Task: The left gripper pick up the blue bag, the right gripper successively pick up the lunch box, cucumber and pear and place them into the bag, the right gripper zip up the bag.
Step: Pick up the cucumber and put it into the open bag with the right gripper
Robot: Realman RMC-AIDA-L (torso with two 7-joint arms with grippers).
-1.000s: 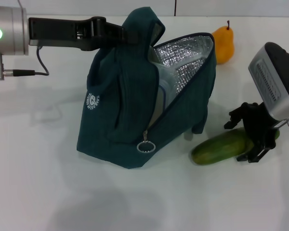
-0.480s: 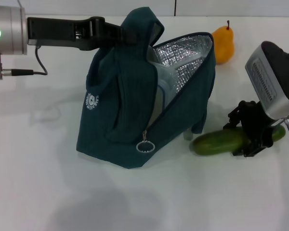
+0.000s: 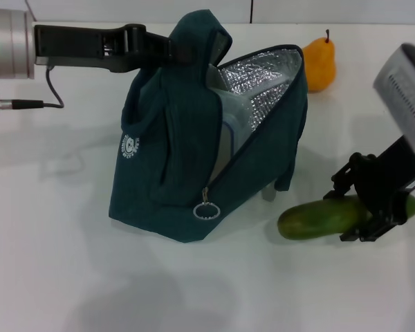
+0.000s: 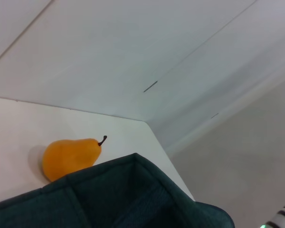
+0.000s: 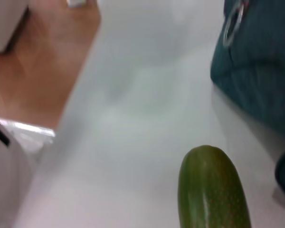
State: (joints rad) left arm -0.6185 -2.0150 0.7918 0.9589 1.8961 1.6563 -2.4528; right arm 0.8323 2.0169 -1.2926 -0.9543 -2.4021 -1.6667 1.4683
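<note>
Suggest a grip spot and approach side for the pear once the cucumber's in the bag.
Probably the wide belly of the pear, coming from above. It stands upright on the table behind the bag with its stem up, so the narrow neck would likely slip. The right gripper is at the cucumber; the left gripper holds the bag's top.

white table [image 3: 69,263], w/ bag [image 3: 173,159], cucumber [image 3: 321,218], pear [image 3: 319,61]

A white table [image 3: 69,277] fills the scene, its far edge meeting a pale wall [image 3: 124,10] with a thin dark vertical seam at the far middle. Off the table's side lies a brown wooden floor [image 5: 33,71].
</note>
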